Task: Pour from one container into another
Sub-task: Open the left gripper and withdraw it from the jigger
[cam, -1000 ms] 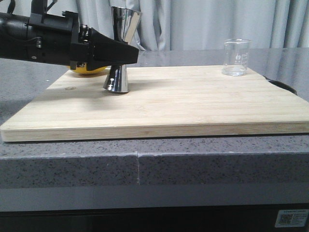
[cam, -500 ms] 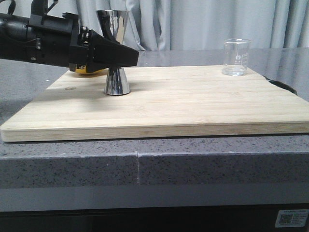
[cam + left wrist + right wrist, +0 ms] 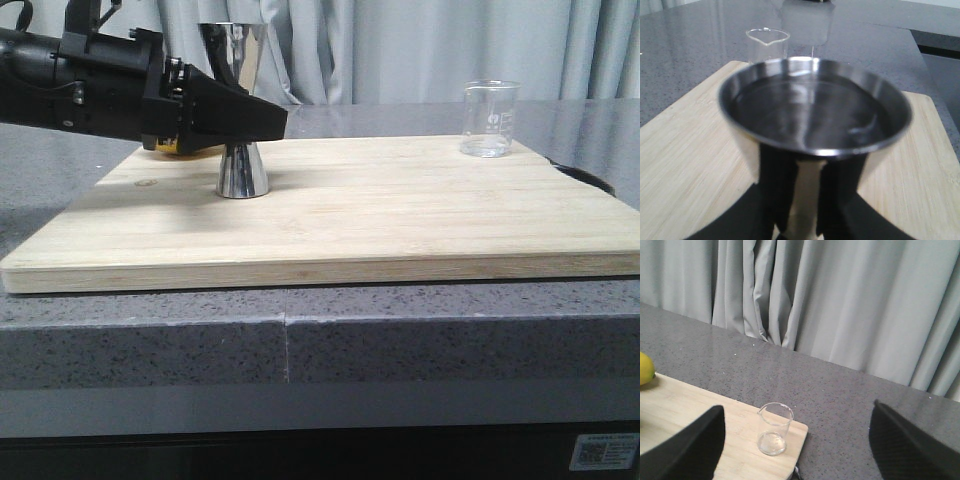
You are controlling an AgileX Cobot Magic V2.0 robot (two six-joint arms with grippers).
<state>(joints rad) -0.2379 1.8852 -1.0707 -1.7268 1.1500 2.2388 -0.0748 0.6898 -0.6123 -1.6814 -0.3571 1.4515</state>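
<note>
Wooden board (image 3: 400, 210) on grey counter; my left gripper (image 3: 262, 120) clasps the upright jigger (image 3: 242, 170) at its waist; beaker (image 3: 490, 118) well apart; my right gripper (image 3: 795, 450) gapes wide.

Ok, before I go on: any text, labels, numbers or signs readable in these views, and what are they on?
Nothing can be read outright.
Beaker: faint white printed markings, too small and blurred to read.
White sticker at the lower right below the counter front: a QR-style code with a line of print, too small to read.
Steel jigger, held in the left gripper: no marking visible.
Cutting board: no text visible.
</note>
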